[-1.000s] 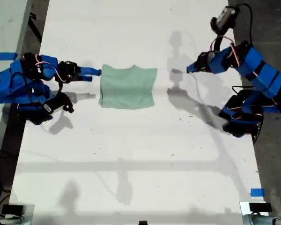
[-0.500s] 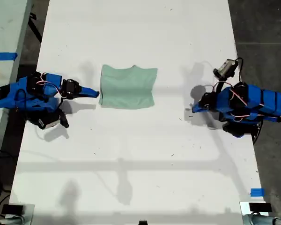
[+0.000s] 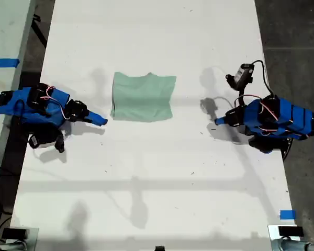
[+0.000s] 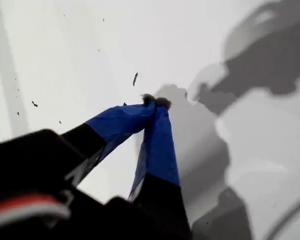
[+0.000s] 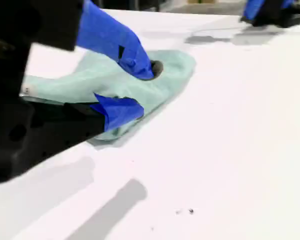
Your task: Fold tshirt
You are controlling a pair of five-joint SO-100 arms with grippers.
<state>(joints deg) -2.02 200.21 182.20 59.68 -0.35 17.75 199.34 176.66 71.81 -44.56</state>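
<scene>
The tshirt (image 3: 143,97) lies folded into a small pale mint-green rectangle on the white table, a little left of centre in the exterior view. My second gripper (image 3: 100,121) sits just off the fold's lower left corner in the exterior view, apart from the cloth. In the second wrist view the tshirt (image 5: 175,70) shows behind my second gripper (image 5: 140,90), which is open and holds nothing. My first gripper (image 3: 217,121) hangs low over bare table at the exterior view's right, well away from the shirt. Its blue fingertips (image 4: 156,101) meet, shut on nothing.
The white table (image 3: 157,183) runs on toward the exterior view's bottom. Dark floor borders it on the right. Blue tape (image 3: 287,214) marks the lower right corner, and more blue tape (image 3: 2,63) lies on the left surface. The first arm (image 5: 270,10) shows far off in the second wrist view.
Both arms have drawn back from the shirt. The second gripper slid down and away from its left edge; the first arm dropped from a raised pose to low over the table.
</scene>
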